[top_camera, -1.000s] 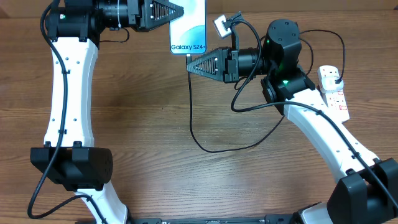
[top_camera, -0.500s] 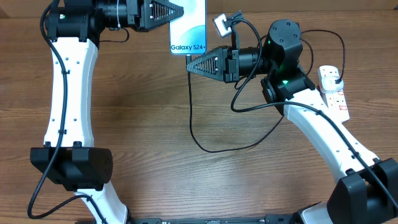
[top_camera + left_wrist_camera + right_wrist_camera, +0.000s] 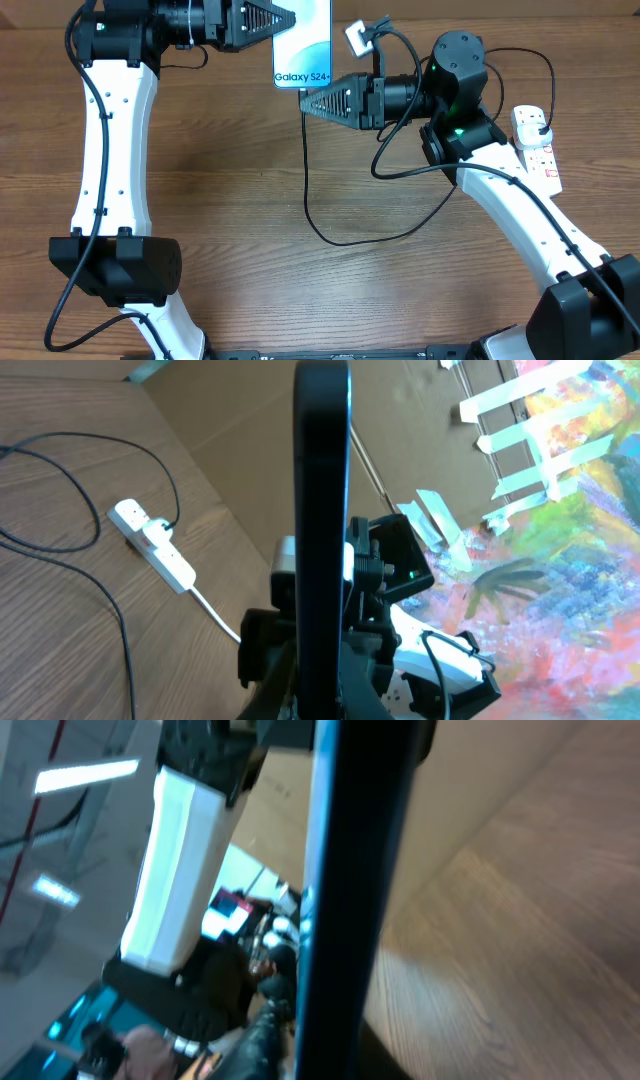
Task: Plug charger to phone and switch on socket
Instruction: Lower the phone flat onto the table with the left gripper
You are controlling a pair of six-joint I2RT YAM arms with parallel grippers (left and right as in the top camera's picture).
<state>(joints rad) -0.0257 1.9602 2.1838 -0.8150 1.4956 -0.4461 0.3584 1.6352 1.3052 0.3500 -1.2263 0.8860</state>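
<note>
Lengthwise, the phone (image 3: 303,40) points text-end toward robot.

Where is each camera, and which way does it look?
Overhead: above the table, looking down; left arm, right arm, phone, charger, socket.
Left wrist: behind the phone's edge, facing the right arm and socket; nothing clearly its own.
Right wrist: against the phone's edge, facing the left arm; nothing clearly its own.
Shared: phone in all; socket in overhead and left wrist.

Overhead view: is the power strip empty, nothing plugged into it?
No, a black plug sits in the white power strip at its far end.
</note>
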